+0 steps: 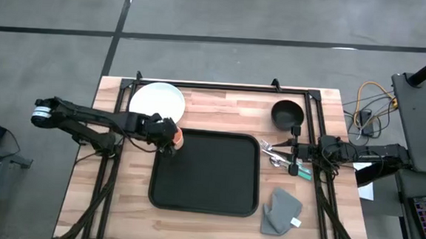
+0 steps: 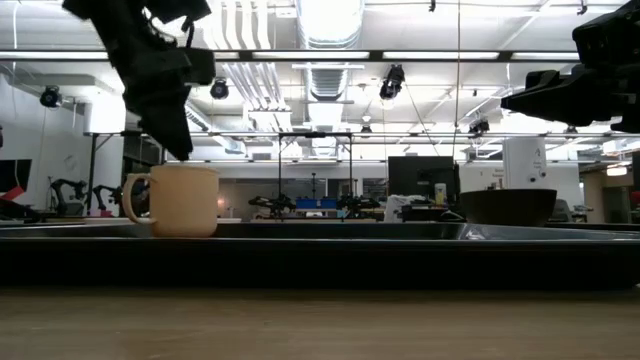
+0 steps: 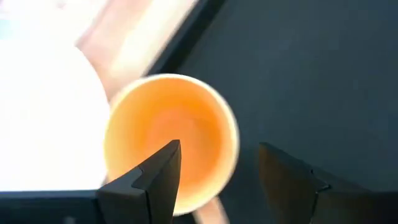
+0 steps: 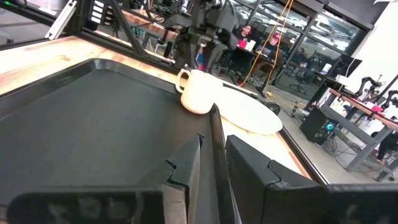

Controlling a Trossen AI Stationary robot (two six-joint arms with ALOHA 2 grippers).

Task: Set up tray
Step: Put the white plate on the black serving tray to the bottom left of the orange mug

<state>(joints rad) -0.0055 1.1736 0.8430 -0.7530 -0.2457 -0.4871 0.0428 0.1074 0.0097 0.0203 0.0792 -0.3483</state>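
Left gripper [image 1: 169, 137] sits right over the mug [image 1: 175, 137] at the far-left corner of the tray [image 1: 217, 180], fingers spread w/ one finger [image 3: 155, 177] above the mug's opening and the other outside it, not squeezing. In the low view the gripper [image 2: 178, 140] hangs just above the mug [image 2: 180, 200], which stands upright on the tray [image 2: 330, 232], handle pointing away from the bowl. From the left wrist cam the mug [image 3: 171, 137] is directly below, orange inside, w/ the black tray [image 3: 311, 81] to one side and the white plate [image 3: 46, 124] just beside the mug on the other.

Plate [image 1: 157, 101] lies on the wood table [image 1: 207, 223], just behind the left gripper, off the tray.

Right gripper [image 1: 294, 149] waits past the tray's right edge, fingers nearly closed, holding nothing. Cutlery [image 1: 276, 153] is right at its tips, black bowl [image 1: 288, 114] just behind it, grey folded cloth [image 1: 280, 211] in front of it toward the near edge. From its wrist cam: tray [image 4: 93, 124] ahead, mug [image 4: 199, 91] at the tray's far corner, plate [image 4: 249, 115] beyond the rim.
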